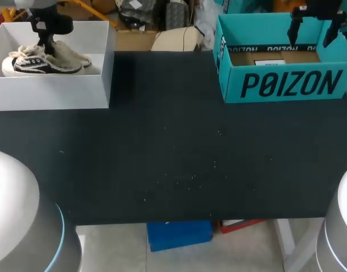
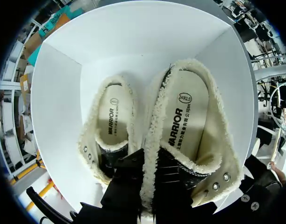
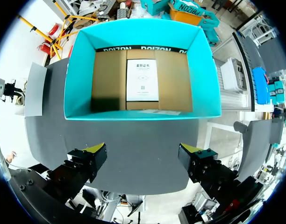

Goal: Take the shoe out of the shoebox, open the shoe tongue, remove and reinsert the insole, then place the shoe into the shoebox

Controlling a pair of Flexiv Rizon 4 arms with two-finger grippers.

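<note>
Two black-and-white shoes with cream fleece lining lie side by side in a white box [image 1: 54,93] at the table's far left. In the left wrist view the nearer shoe [image 2: 189,121] shows its printed insole, and the other shoe [image 2: 112,119] lies beside it. My left gripper [image 2: 150,175] reaches down into the box [image 2: 59,102] and is shut on the fleece side wall of the nearer shoe, between the two shoes. In the head view it [image 1: 47,44] stands over the shoes [image 1: 46,61]. My right gripper [image 3: 143,151] hangs open above the teal shoebox [image 3: 143,28], holding nothing.
The teal shoebox [image 1: 287,85] stands at the far right with brown card and a white label [image 3: 142,79] on its floor. The dark tabletop [image 1: 173,158] stretches between the two boxes to the near edge.
</note>
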